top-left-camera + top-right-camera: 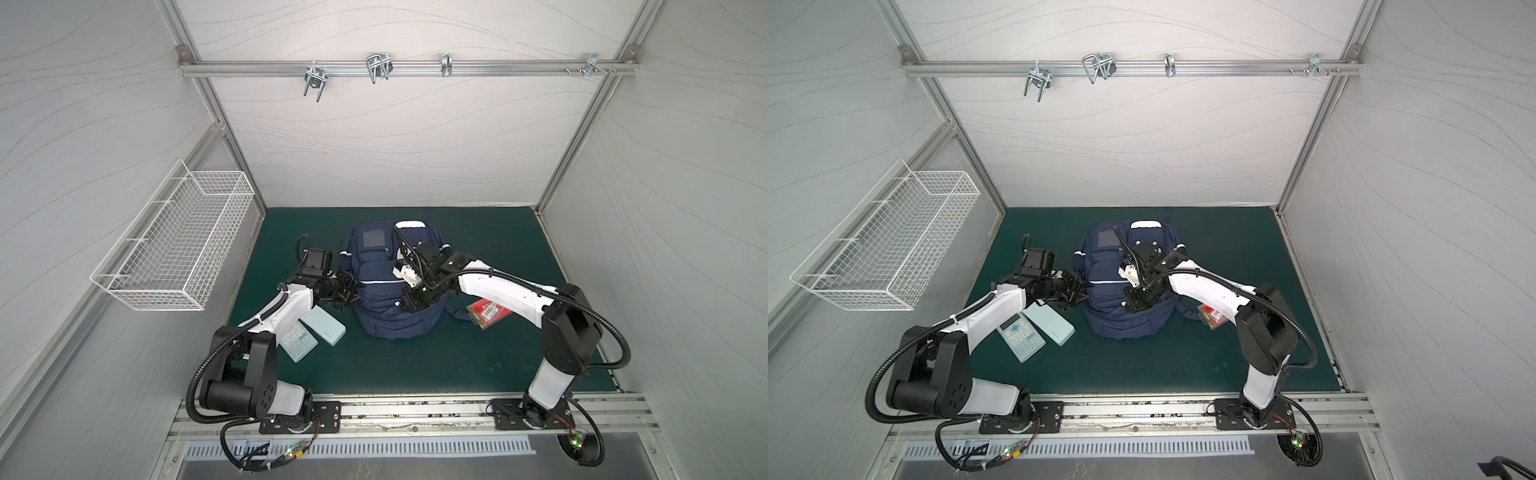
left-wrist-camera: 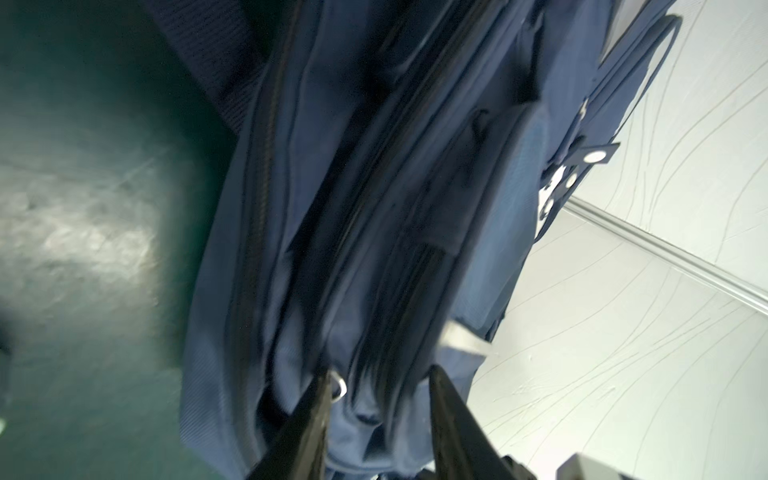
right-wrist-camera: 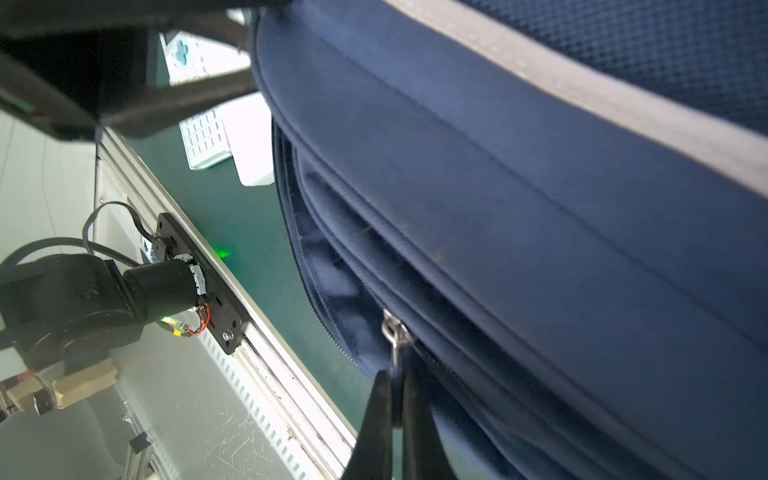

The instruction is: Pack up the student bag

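The student bag (image 1: 386,299) lies in the middle of the green surface (image 1: 457,365), its long axis running from my side toward the back wall, with one arm at each flank. My right pincer (image 3: 397,374) is nipped tight on the zip pull (image 3: 395,332) about halfway across the bag's near part. My left pincer (image 2: 380,374) stands partly apart at the left edge, with fabric between its jaws. I judge the zip must run along the seam; bare room lies in front, but a calculator (image 1: 297,338) and a red packet (image 1: 486,311) sit close by.
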You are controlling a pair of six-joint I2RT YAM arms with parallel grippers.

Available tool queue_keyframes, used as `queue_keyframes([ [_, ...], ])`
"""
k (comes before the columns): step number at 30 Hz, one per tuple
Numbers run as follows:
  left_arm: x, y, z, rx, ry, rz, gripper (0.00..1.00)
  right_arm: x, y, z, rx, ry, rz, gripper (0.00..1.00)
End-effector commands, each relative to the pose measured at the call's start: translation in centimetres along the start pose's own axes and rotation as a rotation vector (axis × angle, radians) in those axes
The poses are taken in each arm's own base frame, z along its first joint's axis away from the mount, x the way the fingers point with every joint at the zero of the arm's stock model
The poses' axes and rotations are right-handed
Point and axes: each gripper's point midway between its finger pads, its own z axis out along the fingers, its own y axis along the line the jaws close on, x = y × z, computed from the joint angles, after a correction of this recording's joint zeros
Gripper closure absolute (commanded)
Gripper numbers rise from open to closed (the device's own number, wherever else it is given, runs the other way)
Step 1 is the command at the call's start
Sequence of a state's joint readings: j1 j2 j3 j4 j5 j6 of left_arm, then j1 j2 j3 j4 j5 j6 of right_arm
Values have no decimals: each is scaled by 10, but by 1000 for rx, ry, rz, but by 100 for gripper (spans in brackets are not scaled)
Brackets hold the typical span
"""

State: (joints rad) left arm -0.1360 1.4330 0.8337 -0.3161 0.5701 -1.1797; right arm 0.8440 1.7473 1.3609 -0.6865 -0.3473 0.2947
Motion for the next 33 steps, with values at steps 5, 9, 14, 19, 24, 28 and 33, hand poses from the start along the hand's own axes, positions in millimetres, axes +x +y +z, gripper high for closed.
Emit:
queue_keyframes([
  [5, -12, -35, 5, 115, 0, 53, 88, 4, 3, 5, 18, 29, -23, 100],
  [9, -10, -37, 7, 130, 16, 52, 100, 0, 8, 9, 16, 33, -36, 100],
  [14, -4, -38, 2, 177, 16, -6, 100, -9, 36, 30, -21, 53, -100, 100],
  [19, 7, -43, -6, 212, 20, -60, 100, -36, 66, 54, -57, -8, -130, 100],
  [24, 17, -40, -16, 222, 8, -122, 100, -78, 82, 67, -110, -136, -125, 100],
  [28, 25, -24, -18, 186, -9, -157, 100, -103, 73, 73, -75, -226, -110, 100],
  [33, 33, -2, -10, 164, -14, -200, 100, -123, 56, 64, -53, -341, -67, 100],
])
